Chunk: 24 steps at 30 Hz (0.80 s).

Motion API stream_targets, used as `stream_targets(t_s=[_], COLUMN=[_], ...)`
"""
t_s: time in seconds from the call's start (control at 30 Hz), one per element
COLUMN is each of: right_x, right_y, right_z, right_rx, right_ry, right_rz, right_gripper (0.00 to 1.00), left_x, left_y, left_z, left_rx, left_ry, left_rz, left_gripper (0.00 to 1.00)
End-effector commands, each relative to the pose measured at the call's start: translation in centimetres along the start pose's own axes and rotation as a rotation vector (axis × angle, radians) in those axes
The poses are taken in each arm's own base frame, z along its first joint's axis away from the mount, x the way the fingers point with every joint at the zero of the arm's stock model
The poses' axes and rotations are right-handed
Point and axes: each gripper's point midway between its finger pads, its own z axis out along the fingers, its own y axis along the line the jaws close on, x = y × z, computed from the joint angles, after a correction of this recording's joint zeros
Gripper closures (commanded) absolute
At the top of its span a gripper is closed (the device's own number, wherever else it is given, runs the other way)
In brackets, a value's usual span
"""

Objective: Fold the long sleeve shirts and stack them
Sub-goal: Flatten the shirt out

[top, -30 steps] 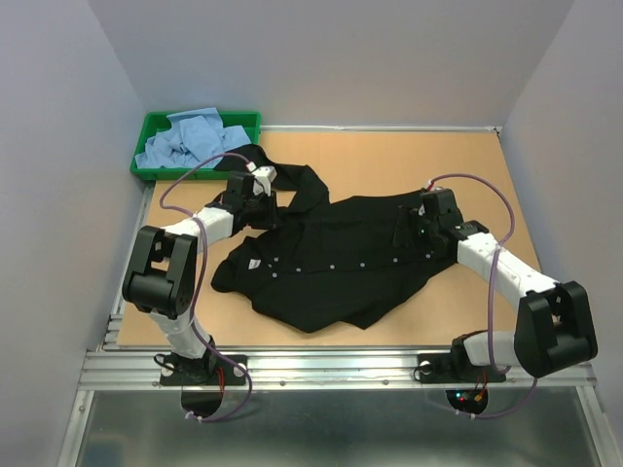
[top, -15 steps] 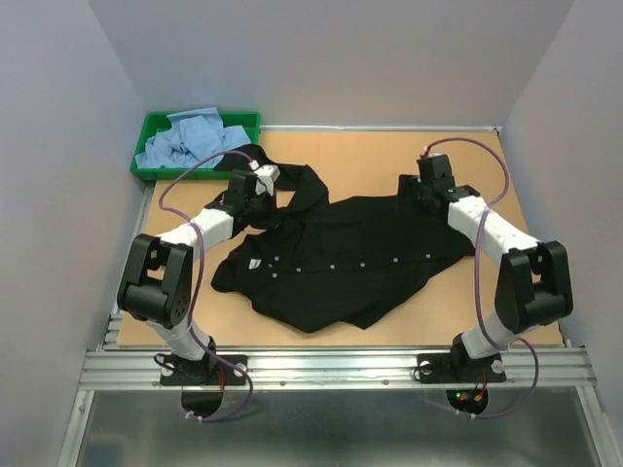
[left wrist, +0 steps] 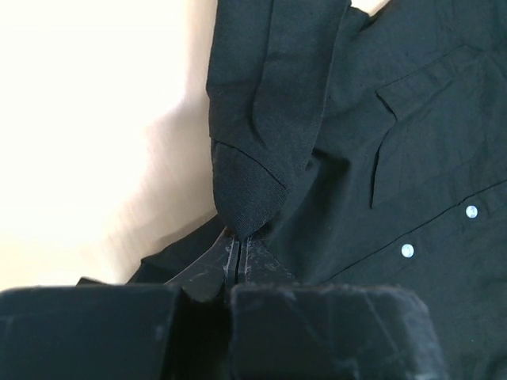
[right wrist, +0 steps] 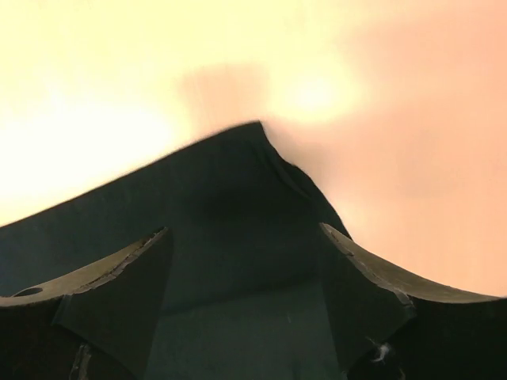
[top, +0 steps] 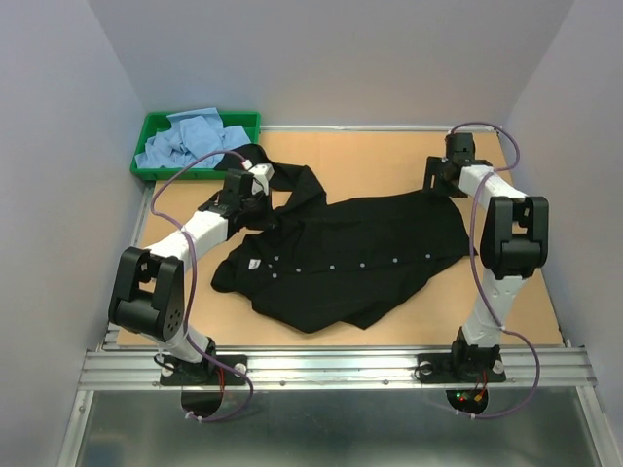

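Observation:
A black long sleeve shirt [top: 350, 258] with small pale buttons lies spread and rumpled across the middle of the table. My left gripper [top: 255, 199] is at its far left part, shut on a raised fold of the black cloth [left wrist: 245, 182]; in the left wrist view the left gripper [left wrist: 239, 241] has its jaws pressed together. My right gripper [top: 435, 185] is at the shirt's far right corner. In the right wrist view the right gripper [right wrist: 242, 233] stands open, its fingers [right wrist: 119, 273] astride that corner of black cloth [right wrist: 238, 190]. Light blue shirts [top: 190, 141] lie heaped in the tray.
The green plastic tray [top: 148, 125] sits at the table's far left corner, close behind my left arm. Grey walls close in the table on three sides. A metal rail [top: 331, 365] runs along the near edge at the arm bases.
The left jaws closed on the fold of black cloth. The right arm swung from the shirt's right side out to its far right corner, its jaws narrowing a little.

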Motion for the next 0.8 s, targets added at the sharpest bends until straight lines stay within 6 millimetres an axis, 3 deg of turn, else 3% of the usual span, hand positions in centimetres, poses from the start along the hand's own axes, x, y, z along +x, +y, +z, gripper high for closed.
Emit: stream_targets(t_s=[0.0, 0.2, 0.57, 0.77], right_x=[-3.5, -3.5, -2.9, -1.7], right_y=[0.8, 1.1, 0.9, 2.1], right_z=[1.0, 3.3, 5.4, 6.3], right_rx=[-0.096, -0.143, -0.17, -0.238], right_ry=[-0.059, -0.039, -0.012, 0.018], right_rz=[-0.055, -0.098, -0.114, -0.125], right_gripper=[0.23, 0.23, 0.23, 0.24], left_x=[-0.9, -0.9, -0.7, -0.2], left_y=[-0.4, -0.2, 0.0, 0.3], left_z=[-1.2, -1.3, -1.5, -1.3], left_rx=[-0.011, -0.024, -0.037, -0.049], left_ry=[-0.027, -0.029, -0.034, -0.026], left_rz=[-0.004, -0.017, -0.015, -0.018], left_gripper=[1.0, 1.0, 1.0, 1.0])
